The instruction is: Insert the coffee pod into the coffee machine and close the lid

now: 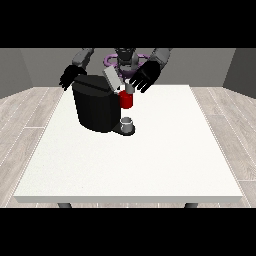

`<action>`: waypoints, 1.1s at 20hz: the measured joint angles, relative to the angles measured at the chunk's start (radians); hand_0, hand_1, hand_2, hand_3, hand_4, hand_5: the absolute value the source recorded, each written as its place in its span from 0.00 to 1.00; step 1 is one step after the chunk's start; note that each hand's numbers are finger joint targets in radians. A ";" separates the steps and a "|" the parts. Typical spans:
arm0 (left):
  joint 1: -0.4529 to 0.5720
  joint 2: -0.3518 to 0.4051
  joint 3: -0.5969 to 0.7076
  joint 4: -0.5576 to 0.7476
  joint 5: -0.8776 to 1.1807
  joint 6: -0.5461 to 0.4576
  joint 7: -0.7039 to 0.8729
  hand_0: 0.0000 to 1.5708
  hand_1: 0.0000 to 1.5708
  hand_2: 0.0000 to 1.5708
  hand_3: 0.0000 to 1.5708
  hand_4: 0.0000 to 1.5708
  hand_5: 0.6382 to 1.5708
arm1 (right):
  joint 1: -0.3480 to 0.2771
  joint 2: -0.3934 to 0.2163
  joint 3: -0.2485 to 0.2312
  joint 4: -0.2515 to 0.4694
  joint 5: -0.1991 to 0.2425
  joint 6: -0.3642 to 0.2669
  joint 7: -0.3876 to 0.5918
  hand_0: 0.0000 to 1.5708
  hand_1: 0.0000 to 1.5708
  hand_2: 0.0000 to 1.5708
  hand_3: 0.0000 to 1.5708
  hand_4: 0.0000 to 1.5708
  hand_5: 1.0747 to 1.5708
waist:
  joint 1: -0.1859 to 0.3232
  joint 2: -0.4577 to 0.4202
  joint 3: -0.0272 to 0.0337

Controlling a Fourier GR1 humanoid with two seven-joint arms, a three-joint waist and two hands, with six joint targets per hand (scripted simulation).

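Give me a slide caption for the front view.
Hand at the view's right hovers by the coffee machine, its lid raised.

The coffee machine (95,107) looked like matt black plastic with a glossy red part (126,100). Its lid (113,79) seemed pale metal, perhaps. The table (150,160) was smooth matt white; the floor (30,107) showed pale wood planks.

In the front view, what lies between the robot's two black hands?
The black coffee machine's top and its raised grey lid lie between the hand at the view's left and the hand at the view's right, as the front view shows.
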 measured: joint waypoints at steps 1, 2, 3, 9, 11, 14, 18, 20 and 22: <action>-0.010 0.008 0.003 0.002 0.001 -0.008 0.004 0.84 0.84 0.85 0.78 0.32 1.00 | 0.005 -0.004 -0.001 0.001 -0.002 0.007 -0.007 0.00 0.00 0.00 0.00 0.31 1.00 | -0.005 0.004 -0.0001; -0.007 0.003 0.002 0.004 0.000 -0.013 0.003 0.81 0.81 0.83 0.78 0.33 1.00 | 0.013 -0.004 -0.003 0.001 -0.004 0.006 -0.003 0.00 0.00 0.00 0.00 0.33 1.00 | -0.003 -0.003 0.0000; -0.002 0.003 0.003 0.007 -0.001 -0.008 -0.001 0.78 0.78 0.82 0.77 0.33 1.00 | 0.022 0.001 0.002 -0.008 -0.003 0.005 -0.001 0.00 0.00 0.00 0.00 0.33 1.00 | -0.007 -0.005 0.0001; -0.009 -0.019 -0.008 0.003 -0.014 -0.005 -0.002 0.75 0.75 0.80 0.76 0.32 1.00 | 0.031 -0.007 -0.018 0.005 -0.017 0.016 -0.019 0.00 0.00 0.00 0.00 0.33 1.00 | 0.000 0.001 0.0002; -0.007 -0.032 -0.014 -0.003 -0.019 0.002 -0.007 0.77 0.77 0.81 0.76 0.32 1.00 | 0.015 -0.008 -0.033 0.012 -0.026 0.011 -0.019 0.00 0.00 0.00 0.00 0.32 1.00 | 0.011 0.008 0.0003; -0.011 -0.030 -0.011 0.003 -0.021 -0.003 -0.011 0.77 0.77 0.81 0.77 0.33 1.00 | 0.019 0.000 -0.028 0.003 -0.026 0.007 -0.023 0.00 0.00 0.00 0.00 0.34 1.00 | 0.010 0.009 0.0005; -0.022 -0.037 -0.007 0.007 -0.022 -0.011 0.003 0.75 0.75 0.79 0.76 0.31 1.00 | 0.011 -0.013 -0.044 0.014 -0.037 0.018 -0.025 0.00 0.00 0.00 0.00 0.32 1.00 | 0.013 0.012 0.0003; -0.025 -0.032 -0.006 0.013 -0.025 -0.019 0.009 0.77 0.77 0.81 0.76 0.31 1.00 | 0.016 -0.012 -0.042 0.013 -0.037 0.019 -0.024 0.00 0.00 0.00 0.00 0.28 1.00 | 0.012 0.009 0.0004; -0.020 -0.029 -0.005 0.016 -0.029 -0.013 0.001 0.79 0.79 0.81 0.76 0.31 1.00 | 0.019 -0.005 -0.035 0.001 -0.035 0.013 -0.023 0.00 0.00 0.00 0.00 0.29 1.00 | 0.008 0.014 0.0007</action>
